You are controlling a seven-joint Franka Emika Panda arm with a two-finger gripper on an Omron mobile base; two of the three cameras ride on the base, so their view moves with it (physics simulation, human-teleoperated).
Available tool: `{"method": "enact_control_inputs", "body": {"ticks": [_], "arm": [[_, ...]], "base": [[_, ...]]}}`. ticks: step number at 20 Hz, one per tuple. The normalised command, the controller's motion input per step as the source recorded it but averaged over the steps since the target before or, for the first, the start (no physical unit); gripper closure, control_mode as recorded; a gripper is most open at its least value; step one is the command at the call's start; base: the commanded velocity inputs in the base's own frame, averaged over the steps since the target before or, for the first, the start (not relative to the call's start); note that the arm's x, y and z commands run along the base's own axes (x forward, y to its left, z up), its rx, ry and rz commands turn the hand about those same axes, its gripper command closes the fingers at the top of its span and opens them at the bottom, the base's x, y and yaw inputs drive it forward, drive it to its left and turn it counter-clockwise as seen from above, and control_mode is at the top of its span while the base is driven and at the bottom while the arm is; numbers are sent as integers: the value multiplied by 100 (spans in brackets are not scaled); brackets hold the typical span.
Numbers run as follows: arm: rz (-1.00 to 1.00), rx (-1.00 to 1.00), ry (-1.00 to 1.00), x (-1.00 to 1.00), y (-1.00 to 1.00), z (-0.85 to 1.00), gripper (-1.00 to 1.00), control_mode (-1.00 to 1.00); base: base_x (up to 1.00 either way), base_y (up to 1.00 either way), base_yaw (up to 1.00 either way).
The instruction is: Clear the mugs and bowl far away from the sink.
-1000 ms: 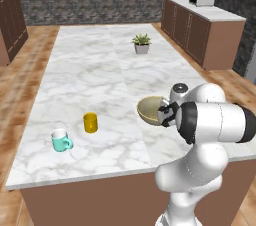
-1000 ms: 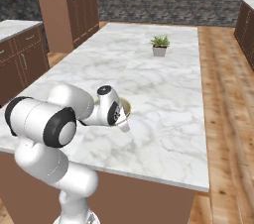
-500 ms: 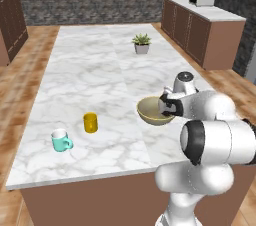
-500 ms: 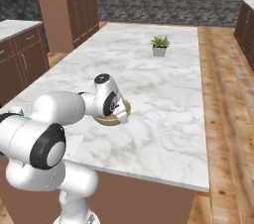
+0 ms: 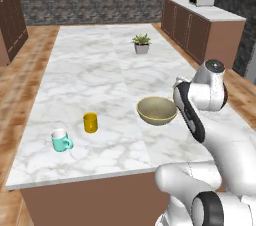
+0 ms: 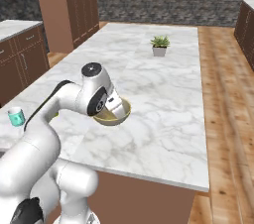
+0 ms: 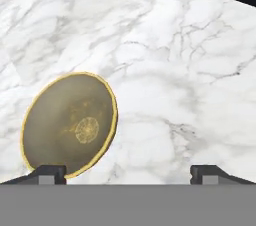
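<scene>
The bowl point(image 5: 157, 110) sits upright on the marble counter point(image 5: 100, 75), toward the near right part of the island, just left of the robot's white arm; it is wide and round, tan-olive outside with a lighter, yellowish rim; in the hand view the bowl point(image 7: 70, 124) shows a dull olive inside with a pale speckled patch at its bottom, lying free on the marble; the gripper point(image 7: 127, 174) hangs above the counter with its two dark fingertips point(image 7: 49, 172) spread wide apart, holding nothing, one tip over the bowl's edge and the other over bare marble; the yellow-amber mug point(image 5: 90, 122), a plain cylinder, stands well left of the bowl; the teal mug point(image 5: 61, 140), white inside with a side handle, stands just nearer and further left, close to the near edge; a small potted plant point(image 5: 141, 44) stands far down the counter
</scene>
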Motion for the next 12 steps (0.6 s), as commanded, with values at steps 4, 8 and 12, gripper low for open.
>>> {"method": "enact_control_inputs", "body": {"ticks": [4,8,12], "arm": [[44,-13,-35,-99,9,100,-100,-100],[42,-19,-29,-100,21,84,-100,-100],[32,-20,-17,-92,39,78,-100,-100]], "base": [[0,0,0],[0,0,0],[0,0,0]]}}
